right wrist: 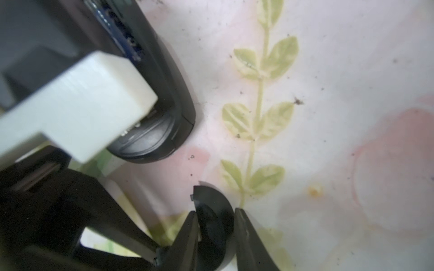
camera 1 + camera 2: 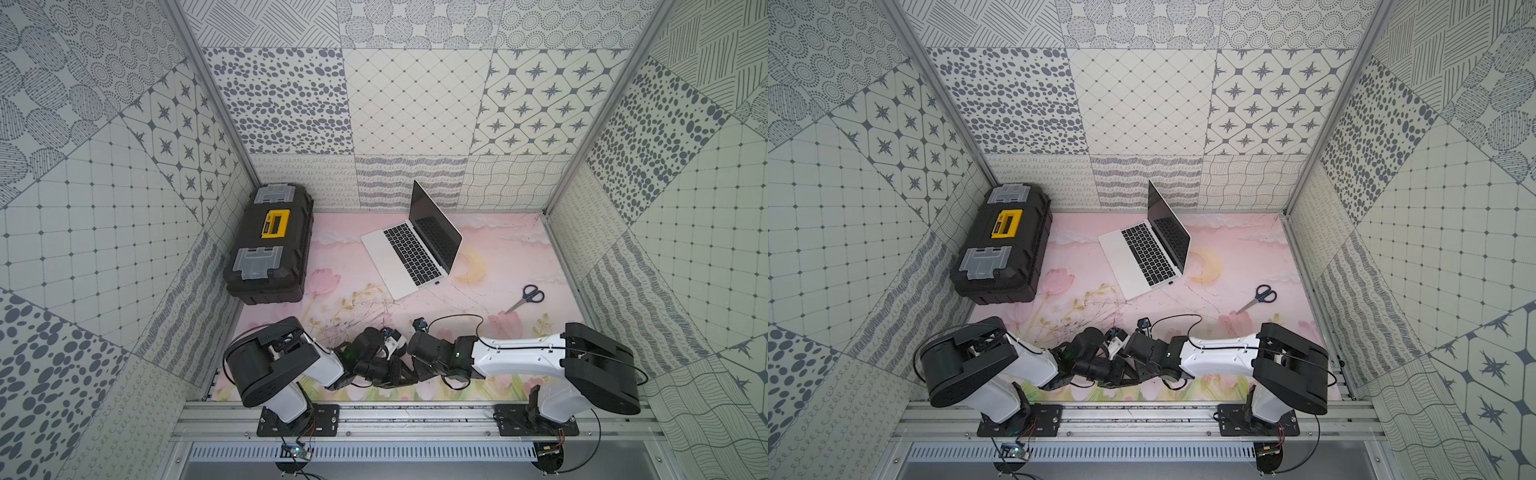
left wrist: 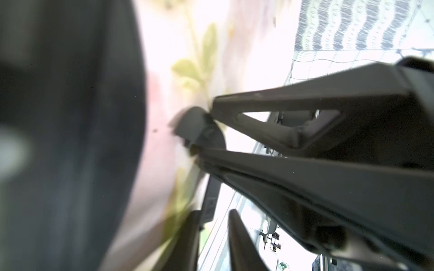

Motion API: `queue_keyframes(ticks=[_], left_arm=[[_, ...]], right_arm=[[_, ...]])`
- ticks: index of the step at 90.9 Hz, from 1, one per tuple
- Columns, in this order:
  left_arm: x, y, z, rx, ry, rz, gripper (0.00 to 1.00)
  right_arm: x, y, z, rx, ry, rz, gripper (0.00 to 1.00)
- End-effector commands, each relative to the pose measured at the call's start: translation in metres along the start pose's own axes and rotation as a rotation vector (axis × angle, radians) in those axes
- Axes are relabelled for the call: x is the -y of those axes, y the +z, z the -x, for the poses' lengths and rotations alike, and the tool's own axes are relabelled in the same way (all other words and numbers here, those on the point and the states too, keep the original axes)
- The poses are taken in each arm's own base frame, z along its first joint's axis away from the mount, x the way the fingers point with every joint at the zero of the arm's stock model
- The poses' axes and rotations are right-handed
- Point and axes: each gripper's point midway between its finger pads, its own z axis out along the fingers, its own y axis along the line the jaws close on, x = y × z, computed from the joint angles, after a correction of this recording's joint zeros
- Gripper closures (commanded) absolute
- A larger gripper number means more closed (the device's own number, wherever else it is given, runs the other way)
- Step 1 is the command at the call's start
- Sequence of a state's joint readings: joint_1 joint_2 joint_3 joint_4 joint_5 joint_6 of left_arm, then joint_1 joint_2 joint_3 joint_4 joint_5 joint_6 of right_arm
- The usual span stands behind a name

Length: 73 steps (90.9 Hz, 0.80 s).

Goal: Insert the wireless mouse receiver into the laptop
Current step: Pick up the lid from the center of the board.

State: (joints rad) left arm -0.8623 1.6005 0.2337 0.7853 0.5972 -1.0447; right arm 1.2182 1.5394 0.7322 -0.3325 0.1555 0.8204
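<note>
A tiny black stub, the wireless mouse receiver [image 2: 437,283], sits against the near side edge of the laptop [image 2: 411,249], close to the hinge. It shows in both top views but is too small to tell whether it is fully seated in a port. The silver laptop stands open on the pink flowered counter [image 2: 498,257]. It is turned at an angle so this side edge faces the two arms, which likely keeps the port within reach.

Nearer the arms, well apart from the laptop, the black oval mouse [image 1: 169,112] lies on the counter with its shell open and a blue board showing inside. Just beside it, the right gripper [image 1: 215,211] has its fingers clamped on a black half-round cover piece [image 1: 211,199]. It grips the cover by its edges, probably so the face stays free to meet the mouse. Whether the cover touches the counter cannot be told.

The left gripper [image 3: 213,211] hovers close by, fingers apart with part of the cover seen between them. A white block [image 1: 77,103], seemingly part of that arm, hangs over the mouse.

Judging from this, the receiver is at the laptop and the arms are tending to the mouse cover. A black-and-yellow toolbox [image 2: 270,245] and scissors [image 2: 525,297] lie off to the sides, away from both arms.
</note>
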Motion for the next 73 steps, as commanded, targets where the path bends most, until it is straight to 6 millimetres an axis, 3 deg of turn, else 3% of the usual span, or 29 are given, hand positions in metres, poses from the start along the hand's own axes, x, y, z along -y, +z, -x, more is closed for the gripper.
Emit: queue_keyframes(ticks=[1,46,58,73], left_arm=[[-0.053,-0.007,-0.002,0.074,-0.139,0.221,0.70],[-0.038,-0.007,0.005,0.082,-0.072,0.180,0.93],[-0.028,-0.008,0.004,0.075,-0.046,0.141,0.96],[-0.003,-0.013,0.003,0.058,0.017,0.072,1.00]], right_arm=[[0.023,0.004,-0.030,-0.092,-0.001,-0.073,0.70],[0.017,-0.003,-0.022,-0.044,0.040,-0.011,0.66],[0.013,-0.024,-0.005,0.029,0.080,0.041,0.47],[0.011,-0.066,0.031,0.152,0.127,0.163,0.24]])
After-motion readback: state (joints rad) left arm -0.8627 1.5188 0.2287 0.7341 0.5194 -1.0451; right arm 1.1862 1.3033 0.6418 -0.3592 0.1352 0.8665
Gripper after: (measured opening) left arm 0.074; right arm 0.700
